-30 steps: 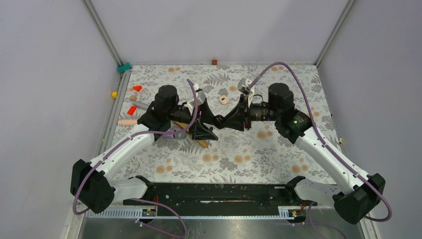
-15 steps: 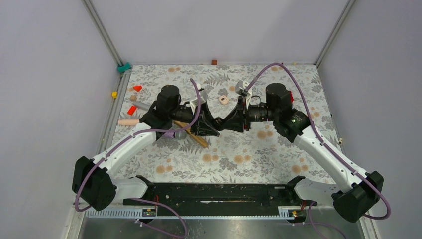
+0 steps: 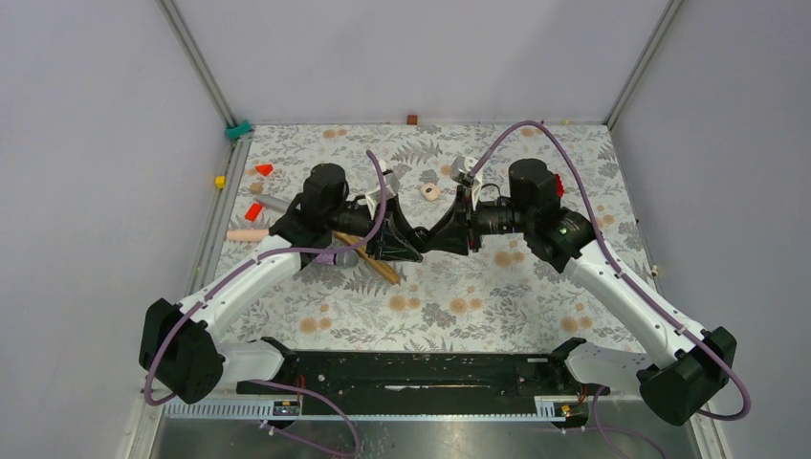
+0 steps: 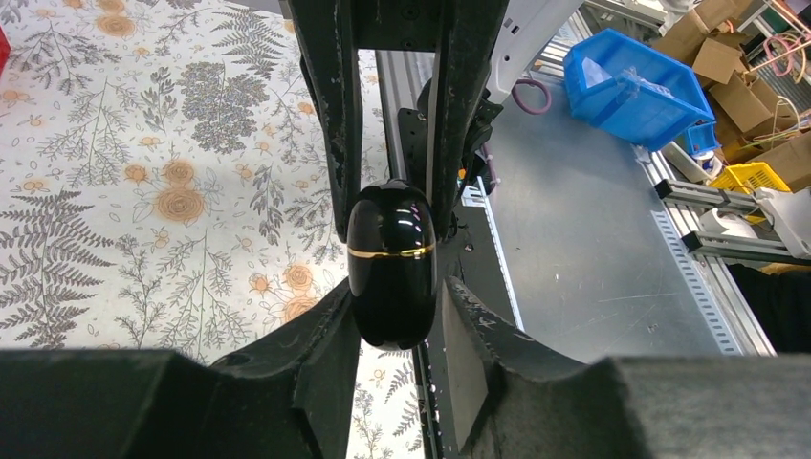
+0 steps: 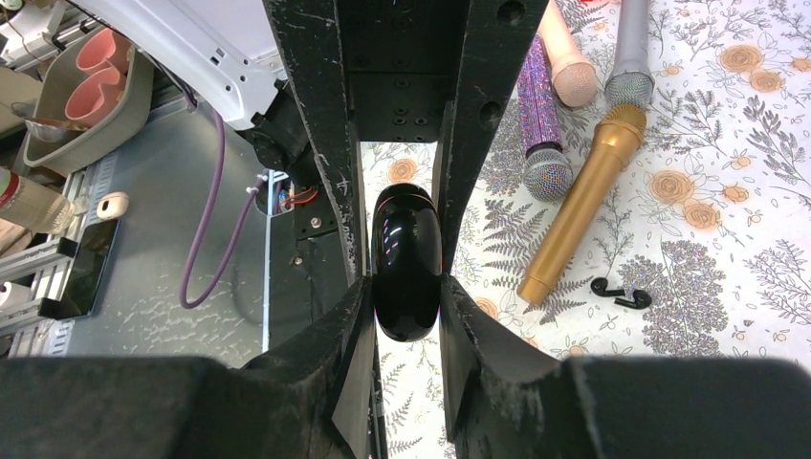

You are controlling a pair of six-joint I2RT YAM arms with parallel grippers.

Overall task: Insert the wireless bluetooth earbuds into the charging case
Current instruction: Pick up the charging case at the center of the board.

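The charging case (image 4: 391,263), glossy black with a thin gold band, hangs above the middle of the mat between both grippers. My right gripper (image 5: 405,282) is shut on one end of the case (image 5: 406,258). My left gripper (image 4: 395,287) is still part open around the other end, its fingers (image 4: 325,325) at the case's sides. In the top view the two grippers meet tip to tip, left gripper (image 3: 413,239) and right gripper (image 3: 438,232), and hide the case. The two small black earbuds (image 5: 620,292) lie on the mat beside a gold microphone (image 5: 583,206).
A purple glitter microphone (image 5: 542,115), a pink one (image 5: 564,48) and a silver one (image 5: 631,57) lie under the left arm. Red pieces (image 3: 253,211) and a cream ring (image 3: 430,192) sit further back on the floral mat (image 3: 459,306), a yellow cube on the rail left of it.
My left gripper has partly closed its fingers around the case held by my right gripper. The right arm has shifted slightly left.
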